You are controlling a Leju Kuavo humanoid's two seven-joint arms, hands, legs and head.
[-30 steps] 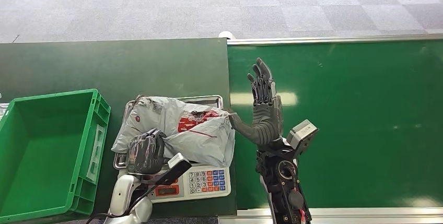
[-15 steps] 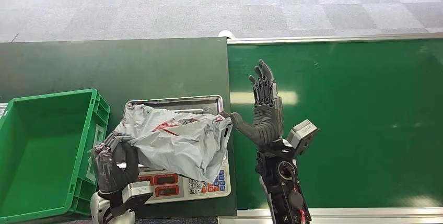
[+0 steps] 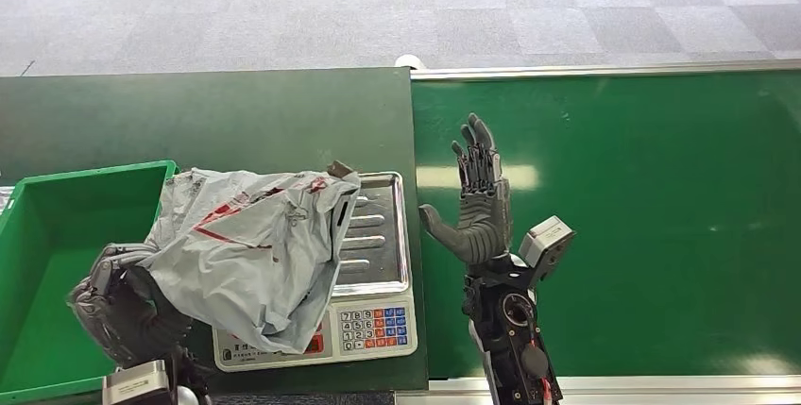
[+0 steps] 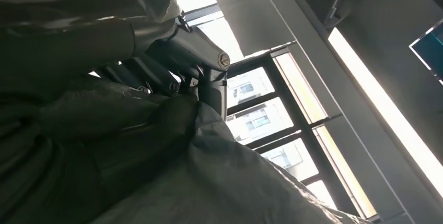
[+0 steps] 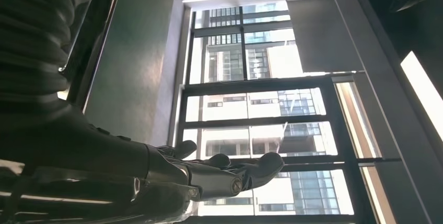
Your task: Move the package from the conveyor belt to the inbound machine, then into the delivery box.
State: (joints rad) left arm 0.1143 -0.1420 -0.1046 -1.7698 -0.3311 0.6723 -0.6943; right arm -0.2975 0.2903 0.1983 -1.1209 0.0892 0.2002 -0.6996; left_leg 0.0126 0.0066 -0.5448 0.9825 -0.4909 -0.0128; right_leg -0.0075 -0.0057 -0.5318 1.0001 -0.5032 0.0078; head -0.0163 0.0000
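The package (image 3: 247, 244), a crumpled grey plastic mailer with red printing, hangs lifted over the left part of the inbound machine (image 3: 373, 263), a weighing scale with a ribbed steel tray and a keypad along its near edge; the bag's lower corner droops over the scale's display, while its left side reaches across the right wall of the delivery box (image 3: 57, 263). The left hand (image 3: 127, 315) grips the package from its 8 o'clock side, dark fingers curled into the plastic, and sits over the near right corner of that green box. In the left wrist view the same hand (image 4: 104, 104) shows with folds of dark-looking bag (image 4: 235, 182) pressed around its fingers. The box stands at 9 o'clock from the scale, just beside it on the dark green counter (image 3: 236, 122). At 3 o'clock from the scale, the right hand (image 3: 477, 207) is raised upright over the bright green conveyor belt (image 3: 661, 216), flat and spread with the thumb pointing toward the scale, holding nothing and apart from the package. In the right wrist view its fingers (image 5: 219, 174) stretch out against large windows (image 5: 261, 109). Grey carpet floor (image 3: 378, 18) lies at 12 o'clock, beyond counter and belt.
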